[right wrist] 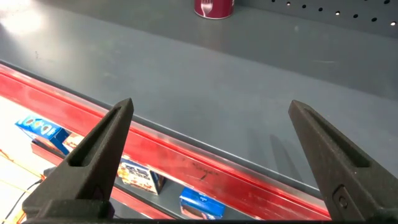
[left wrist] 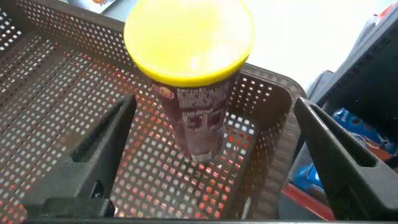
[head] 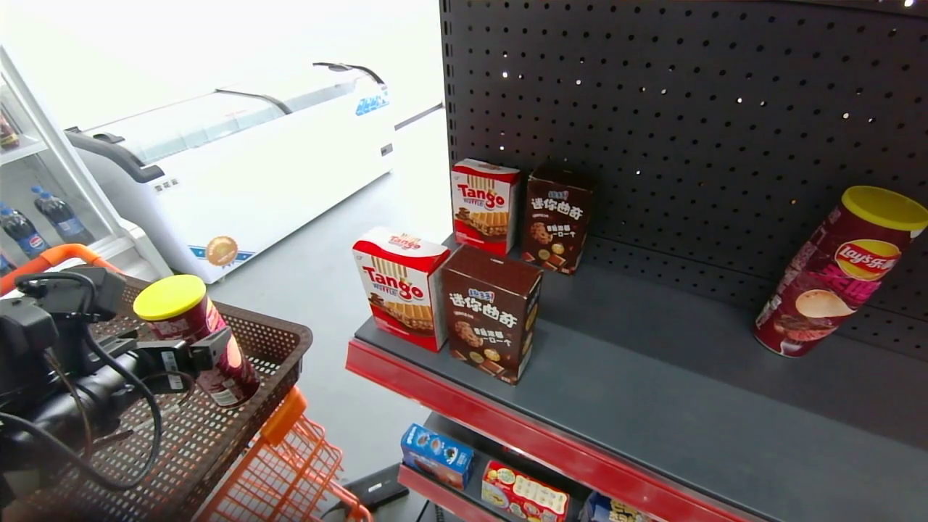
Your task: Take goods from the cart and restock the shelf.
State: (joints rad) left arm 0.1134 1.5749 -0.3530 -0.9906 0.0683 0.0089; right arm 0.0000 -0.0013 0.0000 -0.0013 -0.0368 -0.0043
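A chips can with a yellow lid (head: 190, 328) stands upright in the brown mesh basket (head: 284, 346) on the orange cart at the lower left. My left gripper (left wrist: 214, 106) is open, one finger on each side of this can (left wrist: 189, 43), not touching it. The grey shelf board (head: 652, 377) with a red front edge has a second chips can (head: 834, 275) standing upright near the pegboard at the right. My right gripper (right wrist: 211, 106) is open and empty, hovering over the shelf's red front edge (right wrist: 205, 162); that second can (right wrist: 213, 7) is far beyond it.
Two wafer boxes (head: 402, 286) and two brown cookie boxes (head: 493, 312) stand at the shelf's left end. A wide bare stretch of board lies between them and the second can. Goods sit on the lower shelf (head: 507, 486). A white chest freezer (head: 239, 167) stands behind the cart.
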